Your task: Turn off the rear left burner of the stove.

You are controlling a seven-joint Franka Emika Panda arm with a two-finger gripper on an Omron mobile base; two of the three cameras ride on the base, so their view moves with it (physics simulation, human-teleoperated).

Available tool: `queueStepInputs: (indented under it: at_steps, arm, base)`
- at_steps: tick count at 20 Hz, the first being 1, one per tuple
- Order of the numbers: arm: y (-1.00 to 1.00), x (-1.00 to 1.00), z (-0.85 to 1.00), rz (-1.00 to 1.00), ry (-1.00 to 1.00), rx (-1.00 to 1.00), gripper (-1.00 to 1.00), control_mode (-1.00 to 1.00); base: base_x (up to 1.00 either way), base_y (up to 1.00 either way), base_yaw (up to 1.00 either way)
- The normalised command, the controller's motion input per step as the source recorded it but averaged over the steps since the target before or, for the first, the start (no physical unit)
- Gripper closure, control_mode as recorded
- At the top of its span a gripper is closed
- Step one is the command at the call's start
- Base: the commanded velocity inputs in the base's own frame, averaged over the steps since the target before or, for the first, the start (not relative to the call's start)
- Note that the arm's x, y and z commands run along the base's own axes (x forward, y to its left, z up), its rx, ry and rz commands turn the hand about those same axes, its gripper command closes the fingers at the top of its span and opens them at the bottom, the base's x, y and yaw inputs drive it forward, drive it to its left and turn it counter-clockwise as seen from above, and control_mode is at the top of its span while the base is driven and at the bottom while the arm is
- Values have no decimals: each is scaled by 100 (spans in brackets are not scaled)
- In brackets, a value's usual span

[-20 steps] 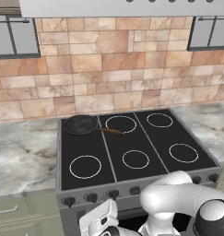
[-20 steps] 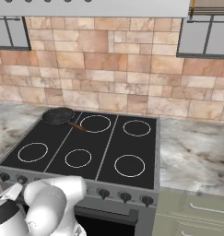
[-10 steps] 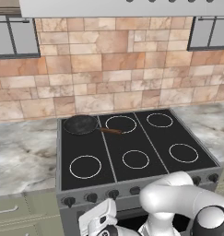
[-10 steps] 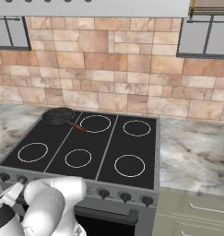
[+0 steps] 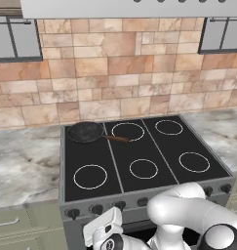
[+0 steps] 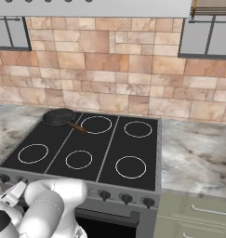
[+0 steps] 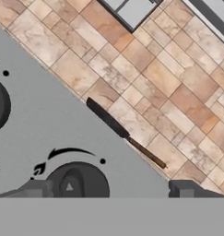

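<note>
Black knob (image 7: 79, 182) betw open gripper (image 7: 111, 188) fingertips.

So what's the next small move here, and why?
Probably ease the gripper forward until its open fingers straddle the knob ahead. In the hand view the knob sits just beyond the fingertips, slightly off-centre toward one finger, and nothing is gripped yet. Whether it controls the rear left burner isn't clear.

A dark frying pan (image 5: 85, 131) covers the rear left burner (image 5: 86, 132) of the stove (image 5: 139, 154).
</note>
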Motion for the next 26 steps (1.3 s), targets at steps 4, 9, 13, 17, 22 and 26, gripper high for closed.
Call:
queueStepInputs:
  at_steps: [4,9,13,17,22,26]
  arm:
    - [0,3,-19,0,0,0,-100,-100]
    - [0,14,-11,0,0,0,-100,-100]
    - [0,16,0,0,0,0,-100,-100]
    - [4,7,-7,0,0,0,-100,-100]
    - [7,0,0,0,0,0,-100,-100]
    - [2,6,0,0,0,0,-100,-100]
  base:
    - [0,0,0]
    - [0,0,0]
    - [0,0,0]
    - [0,0,0]
    - [0,0,0]
    - [0,0,0]
